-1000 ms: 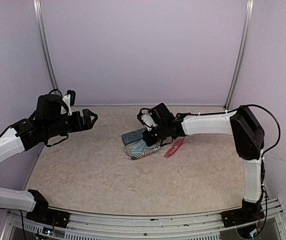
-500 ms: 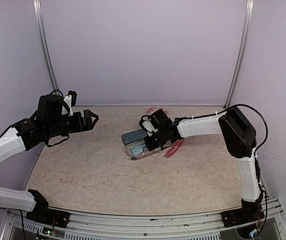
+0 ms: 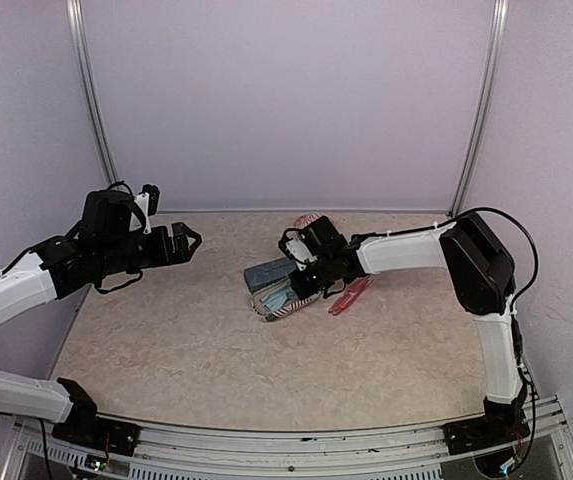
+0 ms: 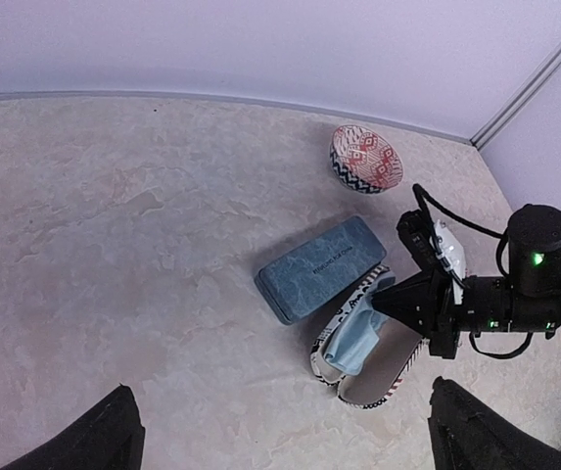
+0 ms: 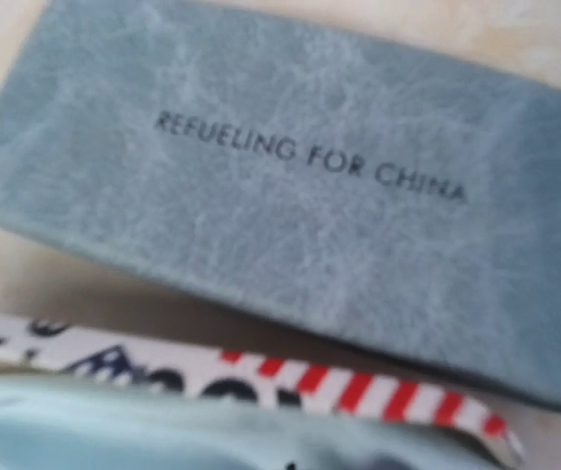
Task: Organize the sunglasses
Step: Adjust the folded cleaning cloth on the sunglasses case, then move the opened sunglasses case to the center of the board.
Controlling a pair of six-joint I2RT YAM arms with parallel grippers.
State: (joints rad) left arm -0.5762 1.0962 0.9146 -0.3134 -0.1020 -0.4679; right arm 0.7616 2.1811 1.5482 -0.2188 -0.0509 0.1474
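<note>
Sunglasses [image 3: 353,295]: you can make out only the slim pink-red pair, flat on the table [image 3: 186,340] just right of the pouch [image 3: 282,304]. Its left side sits close under the right gripper [image 3: 303,285]. That gripper's jaws are closed at the pouch mouth; pinched fabric or not, you can't tell. The right wrist view is blurred, showing only the blue case [image 5: 290,186] and the pouch rim. Your left gripper [image 3: 183,243] hangs wide open, well apart on the left. The patterned bowl [image 3: 310,220] is half hidden behind the right arm [image 3: 406,250].

A teal hard case [image 4: 321,267] lies just beside a patterned soft pouch [image 4: 356,339], a round red-patterned container [image 4: 365,159] farther back.
</note>
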